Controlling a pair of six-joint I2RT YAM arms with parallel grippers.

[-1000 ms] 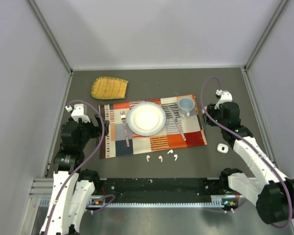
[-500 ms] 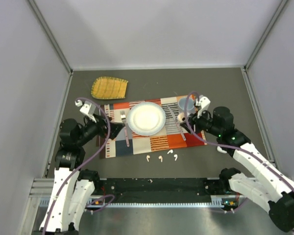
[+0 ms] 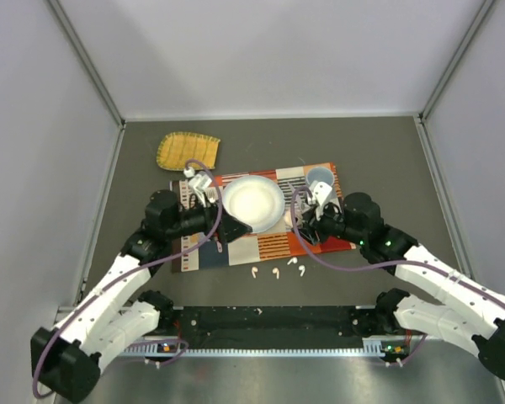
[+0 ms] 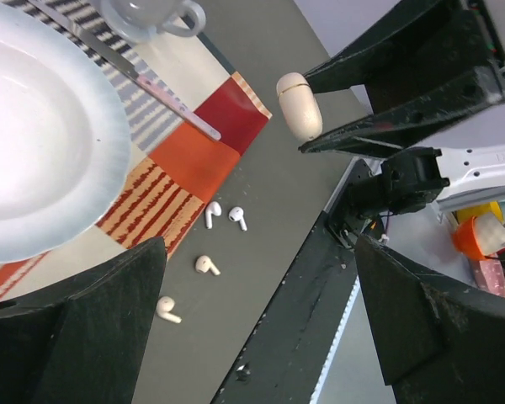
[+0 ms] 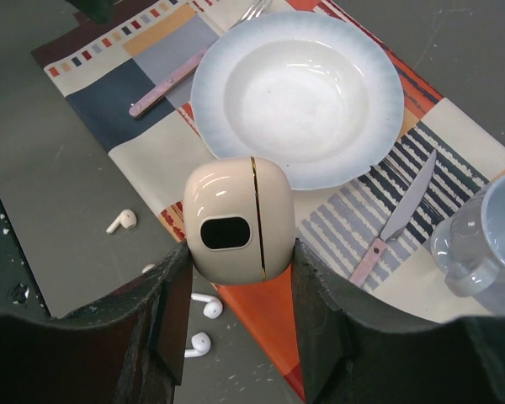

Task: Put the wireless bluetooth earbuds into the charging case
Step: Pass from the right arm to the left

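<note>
Several tiny white earbuds (image 3: 275, 272) lie in a loose row on the dark table just in front of the placemat (image 3: 273, 246). The left wrist view shows the earbuds (image 4: 205, 265) below and between my left gripper's (image 4: 261, 290) wide-open, empty jaws. The cream charging case (image 5: 237, 220), lid closed, is clamped between the fingers of my right gripper (image 5: 236, 252), above the mat's orange corner, with earbuds (image 5: 206, 305) beneath it. From the left wrist the case (image 4: 299, 105) hangs in the air. Seen from above, the left gripper (image 3: 236, 228) and right gripper (image 3: 306, 225) face each other over the mat.
On the placemat stand a white plate (image 3: 252, 204) and a pale blue cup (image 3: 320, 179), with a pink-handled fork (image 5: 181, 76) and knife (image 5: 400, 215) beside the plate. A yellow woven mat (image 3: 188, 151) lies at the back left. Grey walls enclose the table.
Both arms have swung inward from the table's sides to over the placemat. The right gripper stays shut on the case; the left stays open.
</note>
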